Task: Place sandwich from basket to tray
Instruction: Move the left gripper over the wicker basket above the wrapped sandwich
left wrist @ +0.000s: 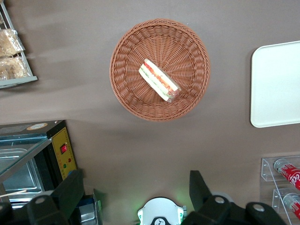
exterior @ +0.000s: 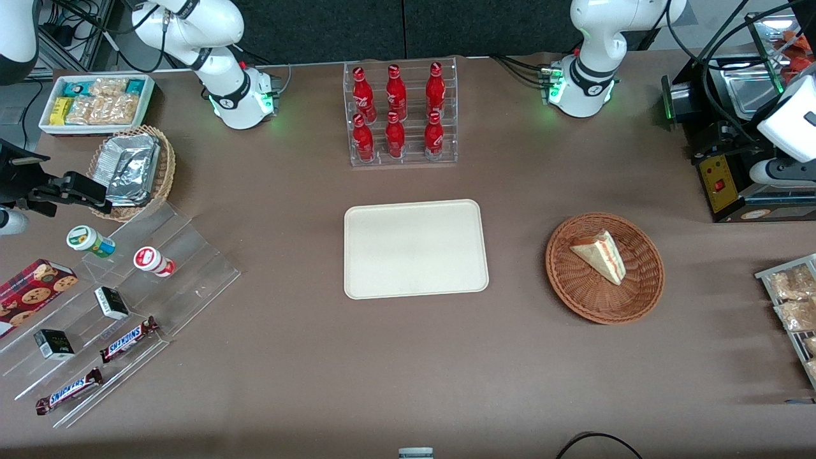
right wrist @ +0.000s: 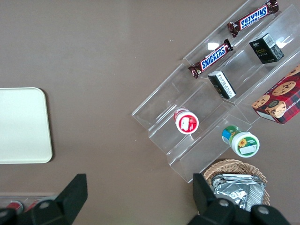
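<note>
In the basket [left wrist: 160, 69], near its middle, the sandwich [left wrist: 159, 80] lies untouched on its side; the tray [exterior: 415, 248] beside the basket is bare, so the step in hand looks like the approach. The gripper [left wrist: 136, 187] hangs high above the table, off the basket's rim, jaws apart and holding nothing, sandwich well clear of them. Next move calls for centring over the wedge and descending.

The brown table [exterior: 306, 370] carries the tray [exterior: 415, 248], the basket [exterior: 604, 268] and a bottle rack [exterior: 401, 115].
</note>
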Action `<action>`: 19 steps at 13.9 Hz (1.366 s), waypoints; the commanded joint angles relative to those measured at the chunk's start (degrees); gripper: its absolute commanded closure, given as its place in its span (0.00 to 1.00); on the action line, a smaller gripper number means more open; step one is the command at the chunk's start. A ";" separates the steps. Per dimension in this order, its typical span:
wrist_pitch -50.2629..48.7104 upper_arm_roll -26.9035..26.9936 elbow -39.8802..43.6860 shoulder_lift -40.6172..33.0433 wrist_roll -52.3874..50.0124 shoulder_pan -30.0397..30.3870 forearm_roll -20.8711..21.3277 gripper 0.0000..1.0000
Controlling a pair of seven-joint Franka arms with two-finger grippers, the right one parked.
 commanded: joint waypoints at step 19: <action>27.50 0.08 -30.90 -4.04 -23.86 -2.93 0.11 0.00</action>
